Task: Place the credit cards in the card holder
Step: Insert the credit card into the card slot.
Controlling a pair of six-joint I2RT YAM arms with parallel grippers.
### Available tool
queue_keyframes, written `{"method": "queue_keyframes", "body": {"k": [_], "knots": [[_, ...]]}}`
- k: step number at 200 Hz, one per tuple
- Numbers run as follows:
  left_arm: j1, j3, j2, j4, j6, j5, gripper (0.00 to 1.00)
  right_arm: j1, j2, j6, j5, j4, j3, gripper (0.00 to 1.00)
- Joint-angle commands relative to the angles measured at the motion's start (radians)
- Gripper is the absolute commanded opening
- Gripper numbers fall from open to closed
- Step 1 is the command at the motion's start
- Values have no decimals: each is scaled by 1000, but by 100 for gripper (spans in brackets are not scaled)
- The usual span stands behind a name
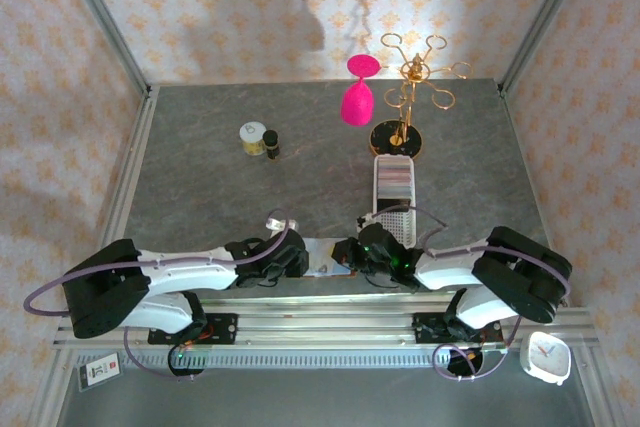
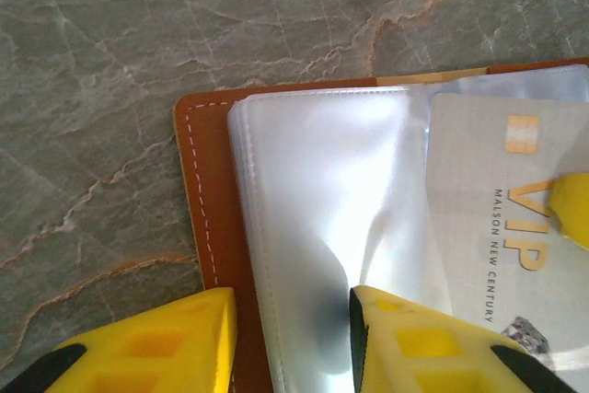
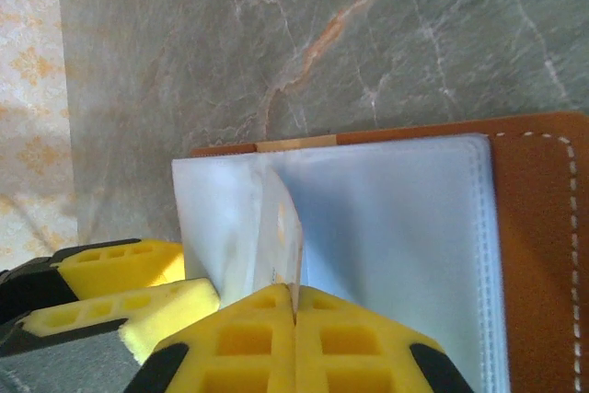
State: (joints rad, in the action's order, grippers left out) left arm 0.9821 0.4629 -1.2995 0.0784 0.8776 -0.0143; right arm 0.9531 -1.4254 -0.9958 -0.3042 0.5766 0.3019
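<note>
Grey veined table (image 1: 200, 167), patterned wallpaper on three sides. Item: card holder (image 2: 198, 200), brown stitched leather, lying open and flat at the near edge between the two arms, clear sleeves (image 2: 313, 190) uppermost. Left hand (image 2: 290, 299): jaws apart, tips set down astride the holder's outer edge, apparently to pin it flat so the sleeves do not shift; I see nothing clamped between them. Right hand (image 3: 294, 306): clenched on one credit card (image 2: 488, 227), pale, lettered VIP, held by its near edge and angled at a sleeve mouth, seemingly so it can slide in. The card reaches from the right hand's tips over the holder's middle, just beside the left hand. White perforated tray (image 1: 393, 217) stands farther back.
</note>
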Motion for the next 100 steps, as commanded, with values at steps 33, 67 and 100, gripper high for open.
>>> {"method": "queue_keyframes", "body": {"k": [33, 67, 100], "knots": [[7, -59, -13, -12, 51, 39, 42, 8, -37, 5, -42, 0, 0, 0], [8, -85, -18, -65, 93, 39, 44, 10, -40, 6, -56, 40, -3, 0], [7, -90, -23, -61, 109, 51, 44, 10, -55, 8, -60, 82, -7, 0]]}}
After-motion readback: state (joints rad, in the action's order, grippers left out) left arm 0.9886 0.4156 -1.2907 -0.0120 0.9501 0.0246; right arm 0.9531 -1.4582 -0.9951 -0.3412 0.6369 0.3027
